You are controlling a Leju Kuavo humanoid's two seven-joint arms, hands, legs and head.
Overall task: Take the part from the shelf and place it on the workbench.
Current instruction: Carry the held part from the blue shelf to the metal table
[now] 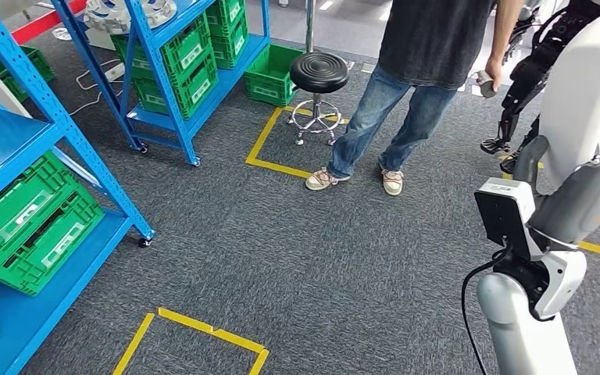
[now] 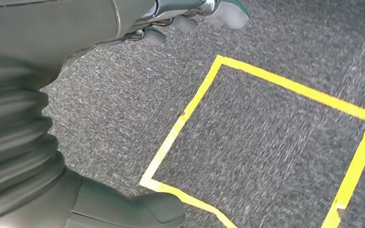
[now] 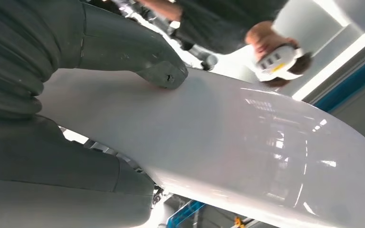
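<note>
A large white curved part (image 3: 228,142) is gripped by the right hand (image 3: 100,61), thumb (image 3: 161,71) pressed on its glossy surface; it is seen at the head view's right edge. The left hand (image 2: 52,71) is held over grey carpet (image 2: 123,104) beside a yellow tape square (image 2: 290,85), its degree of opening indeterminable.

An industrial workshop or storage hall is indicated. Blue steel shelving on castors (image 1: 86,117) is loaded with green plastic crates (image 1: 31,226), and more crates (image 1: 269,74) are set on the floor. Grey carpet flooring (image 1: 281,258) is marked out with yellow tape squares (image 1: 203,328), as station outlines. A black round work stool (image 1: 319,74) is placed inside one square, beside a standing person (image 1: 414,78).
</note>
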